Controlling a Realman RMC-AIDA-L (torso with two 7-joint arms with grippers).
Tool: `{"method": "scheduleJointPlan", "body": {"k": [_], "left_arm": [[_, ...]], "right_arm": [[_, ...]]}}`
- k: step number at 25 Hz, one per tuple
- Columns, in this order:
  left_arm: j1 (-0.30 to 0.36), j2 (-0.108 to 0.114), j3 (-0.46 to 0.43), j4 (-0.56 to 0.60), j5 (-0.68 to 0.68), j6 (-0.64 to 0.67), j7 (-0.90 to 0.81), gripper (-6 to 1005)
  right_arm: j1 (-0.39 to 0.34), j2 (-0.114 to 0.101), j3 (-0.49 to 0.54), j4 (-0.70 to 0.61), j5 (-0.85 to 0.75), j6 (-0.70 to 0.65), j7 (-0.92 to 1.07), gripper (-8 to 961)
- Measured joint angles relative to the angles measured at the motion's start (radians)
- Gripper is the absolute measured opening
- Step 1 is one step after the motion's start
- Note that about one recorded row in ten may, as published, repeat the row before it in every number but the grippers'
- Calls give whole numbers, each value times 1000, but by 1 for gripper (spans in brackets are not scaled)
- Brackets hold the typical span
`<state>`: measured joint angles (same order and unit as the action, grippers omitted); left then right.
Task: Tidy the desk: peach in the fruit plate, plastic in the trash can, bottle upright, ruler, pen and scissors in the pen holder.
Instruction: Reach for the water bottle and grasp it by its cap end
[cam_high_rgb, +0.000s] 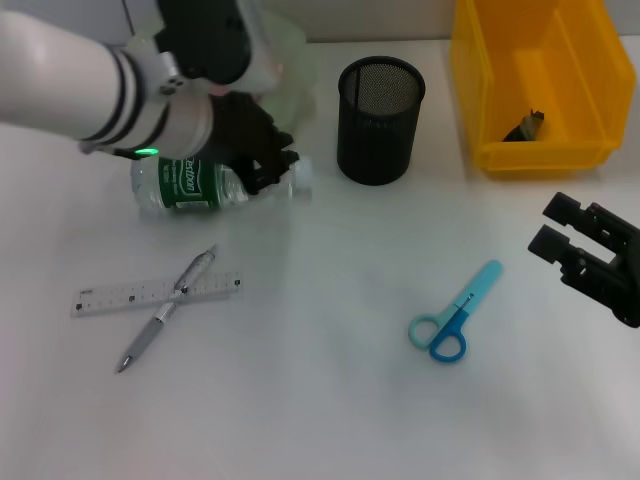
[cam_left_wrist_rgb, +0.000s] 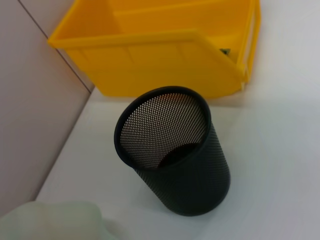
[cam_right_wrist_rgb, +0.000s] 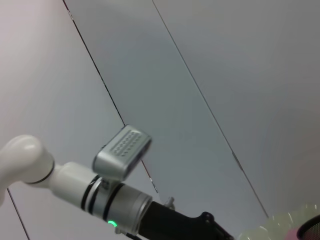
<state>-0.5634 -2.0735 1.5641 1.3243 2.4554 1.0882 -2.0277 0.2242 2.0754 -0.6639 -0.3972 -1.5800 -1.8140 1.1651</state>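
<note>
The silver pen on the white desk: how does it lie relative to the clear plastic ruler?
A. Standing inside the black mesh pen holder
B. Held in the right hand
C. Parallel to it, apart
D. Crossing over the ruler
D: in the head view the silver pen lies diagonally across the clear plastic ruler, well short of the black mesh pen holder.

Desk (cam_high_rgb: 330, 420): bottle (cam_high_rgb: 195, 185), ruler (cam_high_rgb: 110, 297), scissors (cam_high_rgb: 455, 315).
</note>
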Motion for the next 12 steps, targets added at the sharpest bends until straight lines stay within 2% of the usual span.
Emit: {"method": "scheduleJointPlan", "body": {"k": [1, 2, 3, 4, 5, 7, 12], "left_arm": [[-18, 0, 0, -28, 0, -7, -6, 125], [-87, -1, 0, -126, 12, -30, -32, 148], [-87, -1, 0, -126, 12, -30, -32, 172], [-129, -3, 1, -192, 30, -48, -37, 195], [-129, -3, 1, -192, 30, -48, -37, 219], [-171, -6, 7, -254, 54, -68, -38, 263], [-206, -7, 15, -287, 63, -84, -38, 367]], "right_arm": [[-3, 0, 1, 0, -3, 2, 0, 692], [-5, 0, 3, 2, -5, 4, 0, 692], [-8, 0, 5, 5, -7, 6, 0, 692], [-11, 0, 7, 10, -8, 9, 0, 692], [-14, 0, 9, 14, -8, 10, -1, 692], [-20, -1, 9, 21, -9, 12, -2, 692], [-28, 0, 9, 30, -9, 12, -14, 693]]}}
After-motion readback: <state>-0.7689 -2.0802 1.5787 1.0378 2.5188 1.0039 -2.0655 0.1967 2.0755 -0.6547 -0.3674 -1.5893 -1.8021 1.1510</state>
